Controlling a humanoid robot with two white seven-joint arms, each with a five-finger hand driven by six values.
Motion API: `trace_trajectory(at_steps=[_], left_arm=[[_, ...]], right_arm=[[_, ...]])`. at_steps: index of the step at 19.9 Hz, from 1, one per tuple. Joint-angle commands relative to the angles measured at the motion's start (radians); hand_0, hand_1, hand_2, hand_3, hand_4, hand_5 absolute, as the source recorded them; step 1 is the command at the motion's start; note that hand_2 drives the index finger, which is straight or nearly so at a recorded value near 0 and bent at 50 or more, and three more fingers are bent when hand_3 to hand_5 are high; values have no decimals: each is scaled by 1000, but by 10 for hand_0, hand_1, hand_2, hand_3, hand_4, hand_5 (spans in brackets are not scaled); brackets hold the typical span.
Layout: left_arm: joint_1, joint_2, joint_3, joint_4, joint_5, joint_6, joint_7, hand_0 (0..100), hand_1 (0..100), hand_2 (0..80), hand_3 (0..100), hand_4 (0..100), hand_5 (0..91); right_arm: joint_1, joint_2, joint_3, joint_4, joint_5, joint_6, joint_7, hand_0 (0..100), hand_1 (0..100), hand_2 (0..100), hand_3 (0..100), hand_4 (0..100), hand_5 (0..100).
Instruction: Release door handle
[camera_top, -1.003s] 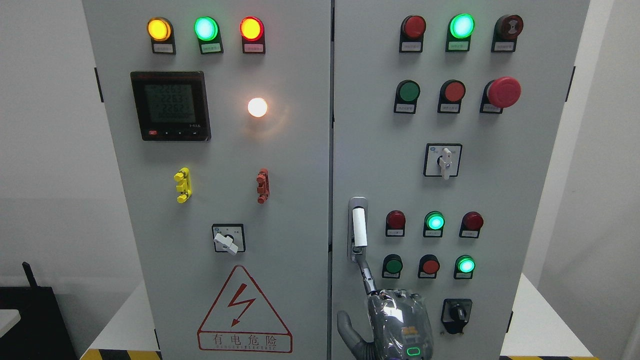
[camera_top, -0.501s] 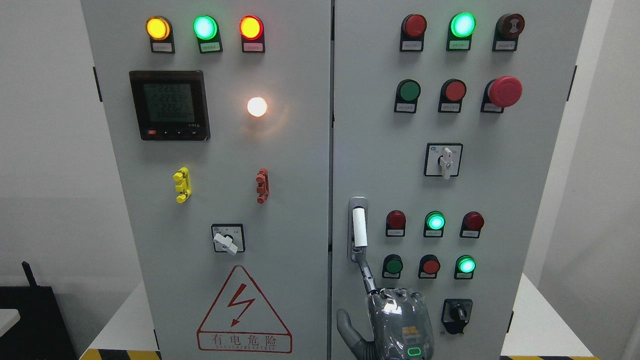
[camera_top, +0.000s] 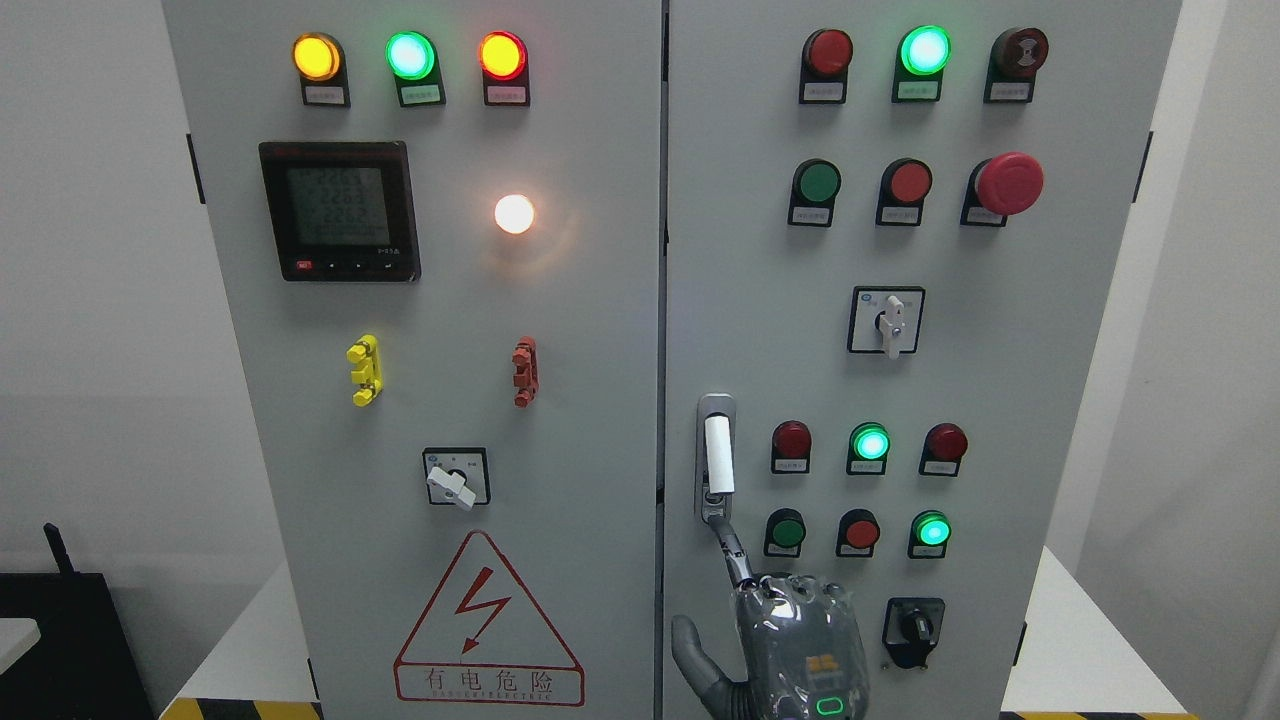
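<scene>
I see my right hand (camera_top: 790, 640) low on the cabinet's right door (camera_top: 1050, 380), one finger (camera_top: 730, 545) straight up touching the white door handle's (camera_top: 718, 455) bottom, holding nothing.

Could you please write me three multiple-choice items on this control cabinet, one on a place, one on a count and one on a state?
1. Where is the door handle?
A. near the right door's left edge
B. beside the meter
C. above the emergency stop

2. How many lamps glow green?
A. two
B. four
C. six

3. How does the right hand meet the handle?
A. whole fist wrapped round it
B. one extended finger reaching its lower end
C. well clear of it

Answers: 1 A, it sits by the centre seam; 2 B, one on the left door, three on the right; 3 B, only that finger reaches it.
</scene>
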Motion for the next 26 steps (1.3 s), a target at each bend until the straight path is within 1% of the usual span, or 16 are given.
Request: trace_trajectory(at_steps=[1, 2, 4, 6, 7, 8, 11, 16, 22, 23, 24, 26], left_arm=[[0, 0, 0, -9, -28, -1, 1, 120, 389, 0, 0, 0, 0], [0, 0, 0, -9, -28, -1, 1, 120, 389, 0, 0, 0, 0], [0, 0, 0, -9, -28, -1, 1, 120, 389, 0, 0, 0, 0], [0, 0, 0, -9, -28, -1, 1, 120, 389, 0, 0, 0, 0], [0, 0, 0, -9, -28, -1, 1, 120, 389, 0, 0, 0, 0], [0, 0, 0, -9, -28, -1, 1, 120, 389, 0, 0, 0, 0], [0, 0, 0, -9, -28, -1, 1, 120, 389, 0, 0, 0, 0], [0, 0, 0, -9, -28, -1, 1, 120, 389, 0, 0, 0, 0], [0, 0, 0, -9, -28, -1, 1, 120, 389, 0, 0, 0, 0], [0, 0, 0, -9, -28, -1, 1, 120, 389, 0, 0, 0, 0], [0, 0, 0, -9, -28, -1, 1, 120, 389, 0, 0, 0, 0], [0, 0, 0, -9, -28, -1, 1, 120, 389, 0, 0, 0, 0]], right_arm=[[3, 5, -19, -4, -20, -29, -47, 451, 379, 611, 1000, 912, 969], [1, 5, -28, -7, -31, -29, -49, 456, 399, 680, 1000, 902, 964], [1, 9, -29, -7, -42, -29, -50, 458, 408, 768, 1000, 893, 959], [1, 15, -31, -7, -48, -29, -56, 453, 385, 808, 1000, 877, 953], [1, 15, -31, -7, -52, -29, -63, 456, 358, 857, 1000, 873, 948], [1, 15, -31, -7, -54, -29, -63, 446, 346, 899, 1000, 884, 953], [0, 15, -33, -7, -54, -27, -64, 421, 343, 968, 1000, 914, 957], [-13, 15, -31, -5, -54, -29, -67, 382, 351, 1000, 1000, 919, 959], [-86, 15, -34, -1, -54, -20, -52, 326, 345, 1000, 1000, 931, 969], [-100, 15, -39, 1, -54, -18, -46, 312, 347, 1000, 1000, 979, 969], [-112, 15, -39, 4, -52, -18, -40, 310, 348, 1000, 1000, 998, 969], [-117, 16, -39, 5, -51, -18, -37, 298, 353, 1000, 1000, 1000, 969]])
